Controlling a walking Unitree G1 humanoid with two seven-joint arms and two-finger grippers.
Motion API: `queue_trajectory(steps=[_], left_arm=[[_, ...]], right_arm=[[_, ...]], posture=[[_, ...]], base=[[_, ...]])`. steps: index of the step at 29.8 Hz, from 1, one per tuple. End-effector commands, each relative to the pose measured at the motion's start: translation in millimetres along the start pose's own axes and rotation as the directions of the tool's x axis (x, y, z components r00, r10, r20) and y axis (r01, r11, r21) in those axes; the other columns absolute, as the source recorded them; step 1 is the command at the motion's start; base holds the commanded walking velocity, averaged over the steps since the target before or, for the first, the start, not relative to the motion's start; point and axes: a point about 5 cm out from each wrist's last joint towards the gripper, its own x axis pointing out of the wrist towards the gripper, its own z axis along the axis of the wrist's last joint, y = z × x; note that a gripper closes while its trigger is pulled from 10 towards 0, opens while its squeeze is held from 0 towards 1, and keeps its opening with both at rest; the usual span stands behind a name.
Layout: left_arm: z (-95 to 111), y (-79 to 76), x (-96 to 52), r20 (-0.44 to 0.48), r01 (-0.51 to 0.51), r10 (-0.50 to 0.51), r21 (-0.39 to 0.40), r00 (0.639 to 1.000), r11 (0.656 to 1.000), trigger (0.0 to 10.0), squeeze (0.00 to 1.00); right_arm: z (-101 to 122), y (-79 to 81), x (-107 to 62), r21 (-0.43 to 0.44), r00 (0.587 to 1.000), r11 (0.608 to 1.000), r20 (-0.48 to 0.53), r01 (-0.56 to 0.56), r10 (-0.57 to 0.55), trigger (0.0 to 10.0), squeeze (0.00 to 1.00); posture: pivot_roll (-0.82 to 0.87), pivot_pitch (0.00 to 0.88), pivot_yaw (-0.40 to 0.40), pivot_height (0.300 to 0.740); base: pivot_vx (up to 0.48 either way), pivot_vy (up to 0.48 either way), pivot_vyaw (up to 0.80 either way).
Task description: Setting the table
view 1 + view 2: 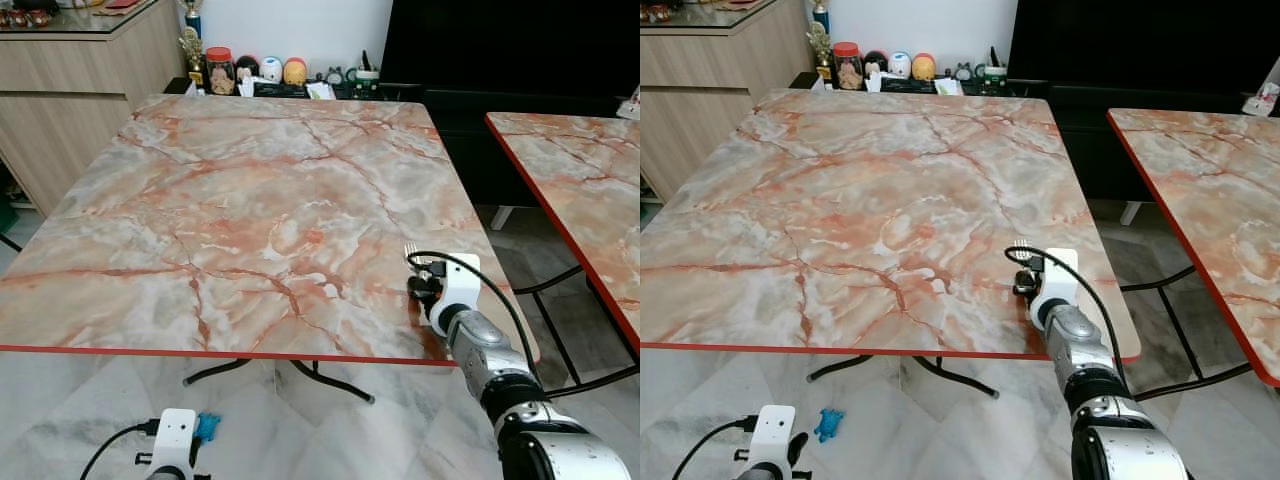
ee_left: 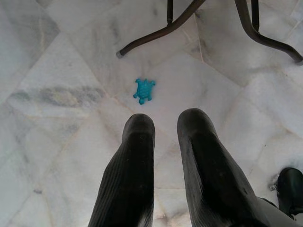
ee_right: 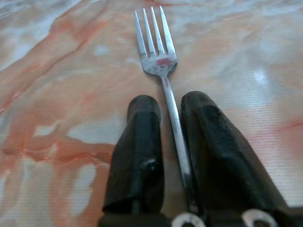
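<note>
My right tool (image 3: 168,142) sits low over the near right part of the marble table (image 1: 250,200), close to its red front edge. Its two black fingers (image 3: 137,156) stand open around the handle of a metal fork (image 3: 158,52), whose tines point away from me toward the far side of the table and lie flat on or just above the marble; I cannot tell which. A small pink mark shows at the base of the tines. My left tool (image 2: 165,156) hangs idle below the table edge, fingers slightly spread with nothing between them, above the pale marble floor (image 2: 57,94). A blue turtle toy (image 2: 144,90) lies on the floor near the table's dark legs (image 2: 156,33).
</note>
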Motion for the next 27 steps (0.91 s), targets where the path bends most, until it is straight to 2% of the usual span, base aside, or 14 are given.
queue_trajectory(steps=[1, 15, 18, 19, 20, 21, 24, 25, 27], left_arm=[[-7, -2.3, -1.8, -0.032, 0.002, -0.002, -0.007, 0.999, 1.0, 10.0, 0.0], [-6, -4.4, -1.4, -0.027, 0.007, -0.007, -0.01, 1.0, 1.0, 10.0, 0.0], [-6, -4.6, -1.3, -0.027, 0.008, -0.008, -0.009, 1.0, 1.0, 10.0, 0.0], [-6, -4.7, -1.3, -0.027, 0.008, -0.008, -0.009, 1.0, 1.0, 10.0, 0.0], [-6, -4.5, -1.4, -0.027, 0.006, -0.007, -0.008, 1.0, 1.0, 10.0, 0.0], [-6, -4.5, -1.4, -0.027, 0.006, -0.007, -0.008, 1.0, 1.0, 10.0, 0.0], [-6, -3.8, -1.5, -0.027, 0.003, -0.003, -0.007, 1.0, 1.0, 10.0, 0.0], [-6, -2.9, -1.6, -0.027, 0.0, 0.0, -0.007, 1.0, 1.0, 10.0, 0.0], [-6, -2.5, -1.7, -0.027, -0.002, 0.002, -0.007, 1.0, 1.0, 10.0, 0.0]], right_arm=[[-10, 2.2, -1.0, 0.012, 1.0, 1.0, -0.029, -0.008, 0.009, 0.0, 0.0], [-15, 3.9, -1.9, -0.011, 0.999, 1.0, -0.032, -0.018, 0.017, 0.0, 0.0], [-12, 3.9, -2.0, -0.015, 1.0, 1.0, -0.001, -0.006, 0.006, 0.0, 0.0], [-7, 2.8, -2.4, -0.036, 0.999, 0.999, 0.044, 0.011, -0.009, 0.0, 0.0], [3, 2.4, -3.3, -0.048, 0.993, 0.998, 0.118, 0.029, -0.023, 10.0, 0.0], [3, 2.4, -3.3, -0.048, 0.993, 0.998, 0.118, 0.029, -0.023, 10.0, 0.0], [18, 3.7, -8.3, -0.071, 0.967, 0.997, 0.253, 0.035, -0.016, 10.0, 0.0], [24, 5.1, -14.5, -0.089, 0.943, 0.995, 0.333, 0.039, -0.007, 10.0, 0.0], [26, 5.8, -19.3, -0.079, 0.926, 0.996, 0.377, 0.037, -0.005, 10.0, 0.0]], posture=[[0.13, 0.001, -0.043, 0.74], [0.13, 0.0, -0.046, 0.74], [0.13, 0.0, -0.044, 0.74], [0.13, 0.0, -0.045, 0.74], [0.13, 0.0, -0.046, 0.74], [0.13, 0.0, -0.046, 0.74], [0.13, 0.0, -0.047, 0.74], [0.13, 0.0, -0.049, 0.74], [0.13, 0.0, -0.049, 0.74]], base=[[0.0, 0.0, 0.0], [0.0, 0.0, 0.0], [0.0, 0.0, 0.0], [0.0, 0.0, 0.0], [0.0, 0.0, 0.0], [0.0, 0.0, 0.0], [0.0, 0.0, 0.0], [0.0, 0.0, 0.0], [0.0, 0.0, 0.0]])
